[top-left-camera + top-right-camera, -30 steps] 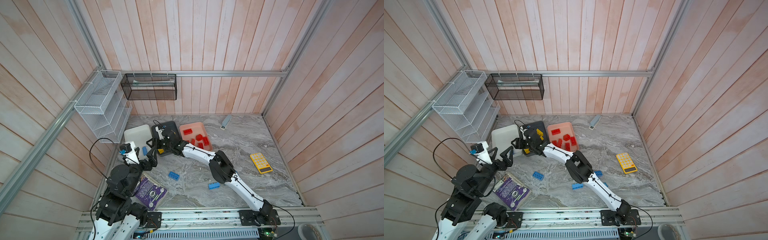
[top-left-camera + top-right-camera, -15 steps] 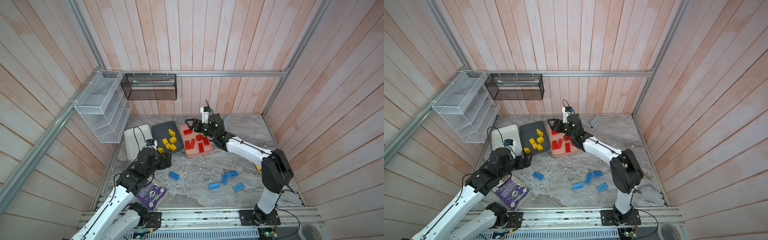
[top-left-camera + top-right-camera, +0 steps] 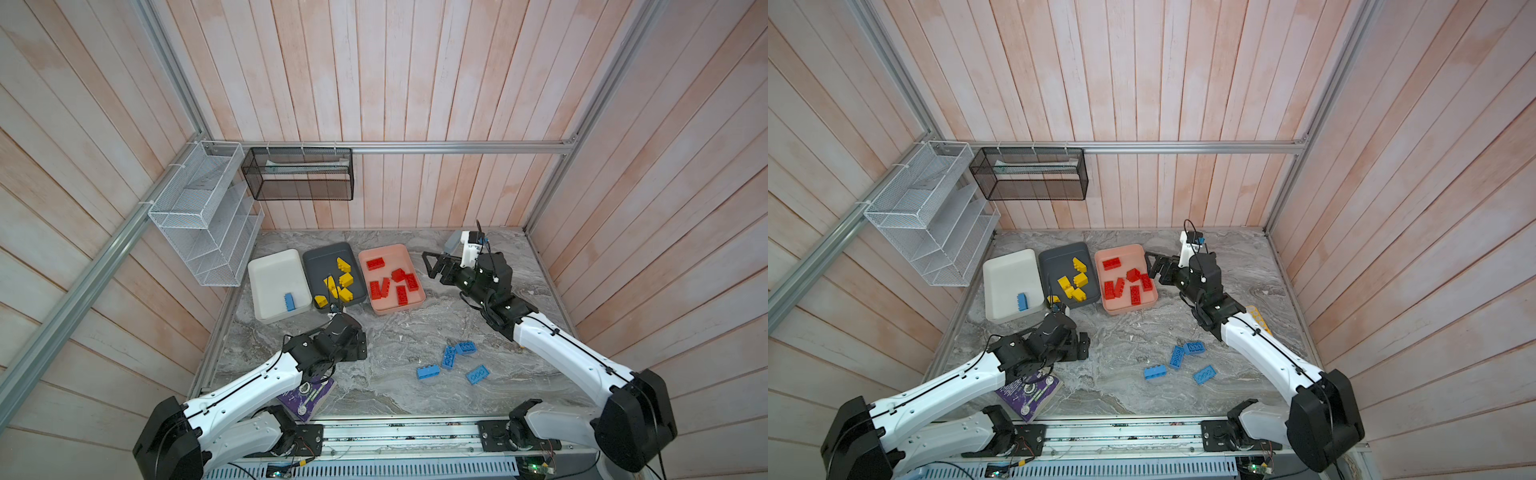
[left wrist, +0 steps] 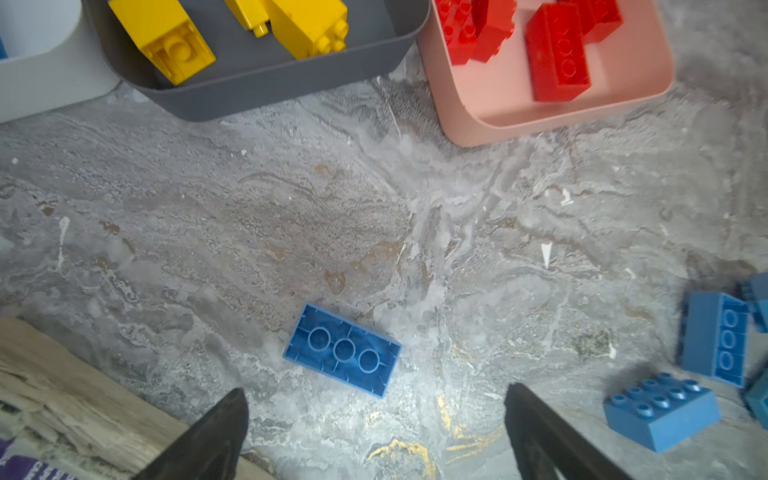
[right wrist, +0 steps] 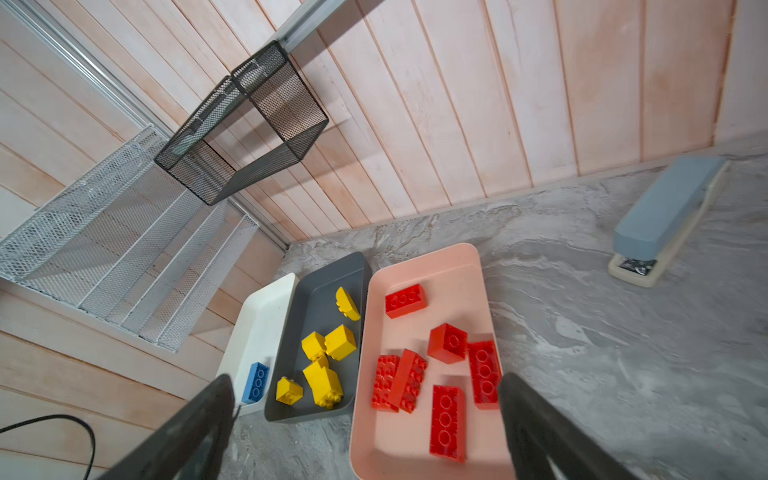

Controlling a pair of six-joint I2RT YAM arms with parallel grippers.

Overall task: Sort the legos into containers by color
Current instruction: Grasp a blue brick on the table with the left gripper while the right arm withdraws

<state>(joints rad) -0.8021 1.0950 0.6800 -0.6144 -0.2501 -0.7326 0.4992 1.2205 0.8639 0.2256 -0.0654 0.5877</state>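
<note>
Three trays stand side by side in both top views. The white tray (image 3: pixel 272 274) holds one blue lego (image 3: pixel 290 301), the dark grey tray (image 3: pixel 322 259) several yellow legos (image 3: pixel 345 279), the pink tray (image 3: pixel 392 253) several red legos (image 3: pixel 401 295). Several blue legos (image 3: pixel 449 357) lie loose on the table. My left gripper (image 4: pixel 376 390) is open and empty just short of one more blue lego (image 4: pixel 342 350) lying studs down. My right gripper (image 3: pixel 434 266) hangs open and empty just right of the pink tray.
A yellow calculator (image 3: pixel 1260 320) lies partly under the right arm. A grey stapler (image 5: pixel 665 216) rests near the back wall. A purple book (image 3: pixel 307 399) lies under the left arm. White (image 3: pixel 203 220) and black (image 3: pixel 299 174) mesh baskets hang on the walls.
My right gripper has drawn back from the grey tray, past the pink tray, to its right side, with its jaws opening wide. My left gripper has reached out over a loose blue lego.
</note>
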